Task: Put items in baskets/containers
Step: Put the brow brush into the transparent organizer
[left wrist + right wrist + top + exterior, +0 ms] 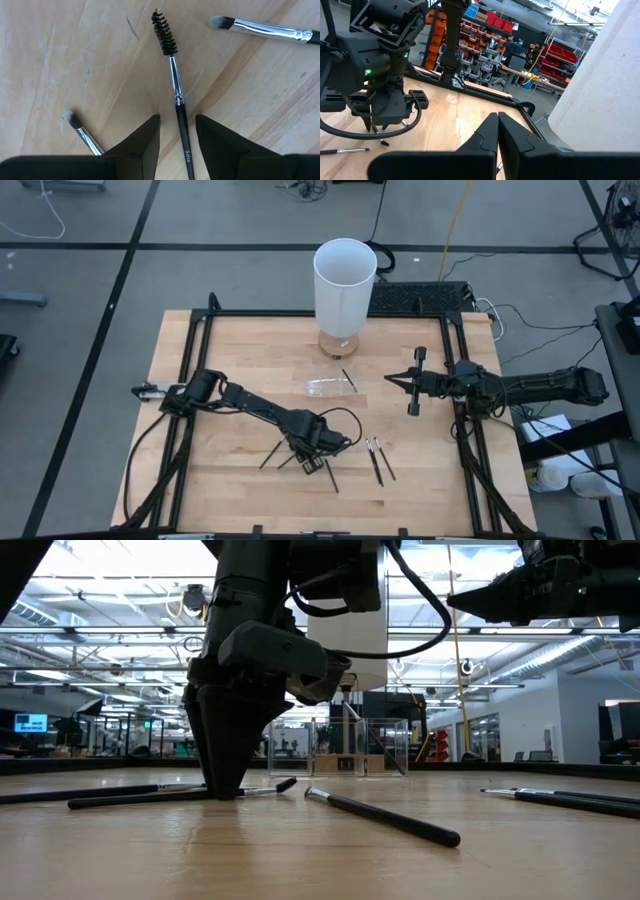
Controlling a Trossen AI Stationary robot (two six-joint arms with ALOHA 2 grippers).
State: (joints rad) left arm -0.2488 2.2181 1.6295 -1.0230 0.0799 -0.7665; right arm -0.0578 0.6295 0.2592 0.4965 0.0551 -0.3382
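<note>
Black spoolie brush (pixel 176 95) lies lengthwise between the left hand's (pixel 177 132) spread fingers, bristles pointing away

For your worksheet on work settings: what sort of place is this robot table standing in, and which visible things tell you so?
Probably an industrial lab or workshop: shelving with red bins behind the wooden table, a high ceiling with exposed trusses, and cables across the floor.
</note>
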